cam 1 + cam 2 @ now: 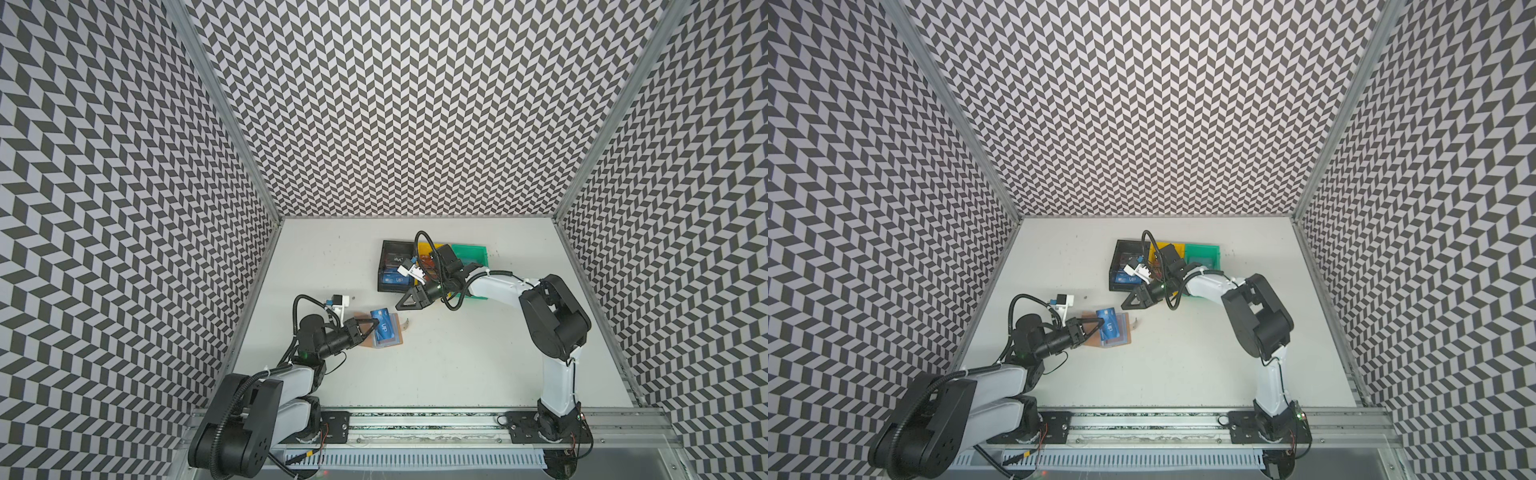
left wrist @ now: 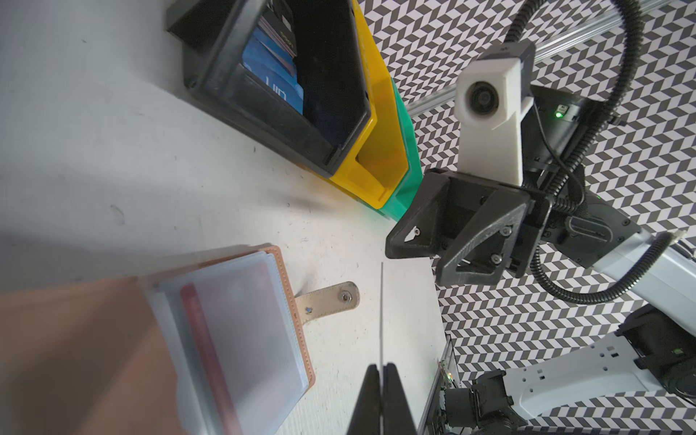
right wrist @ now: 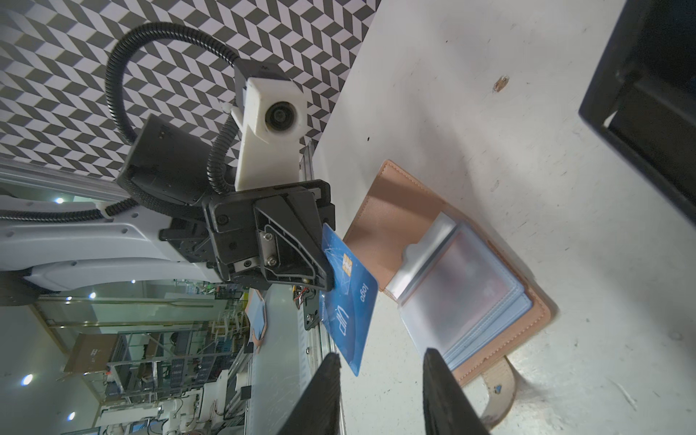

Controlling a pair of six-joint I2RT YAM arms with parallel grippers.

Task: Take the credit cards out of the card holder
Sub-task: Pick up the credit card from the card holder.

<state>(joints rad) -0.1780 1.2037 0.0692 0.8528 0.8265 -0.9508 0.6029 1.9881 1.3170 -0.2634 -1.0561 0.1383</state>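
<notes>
**Blue card clamped above the open card holder**

The card holder lies open and flat on the white table, left of centre in both top views, tan cover down and pale clear sleeves up. Its snap tab sticks out from the edge at centre frame in the left wrist view. A reddish card shows through the topmost sleeve there, blurred by the plastic.

A blue card printed "VIP" and "logo" is out of the sleeves and raised over them. It is tilted, its lower corner near the bottom centre of the right wrist view. The left gripper is closed tight on one long side of this card. In the left wrist view the card appears edge-on as a thin line rising from the pressed-together fingers.

The right gripper hangs up and to the right of the holder in the top views, apart from the card. Its jaws are parted and hold nothing, its tips pointing down-left toward the card.

Behind it, at upper centre of the table, three bins stand side by side: a black bin, a yellow bin and a green bin. A second blue card lies inside the black bin with other cards too dark to make out.
</notes>
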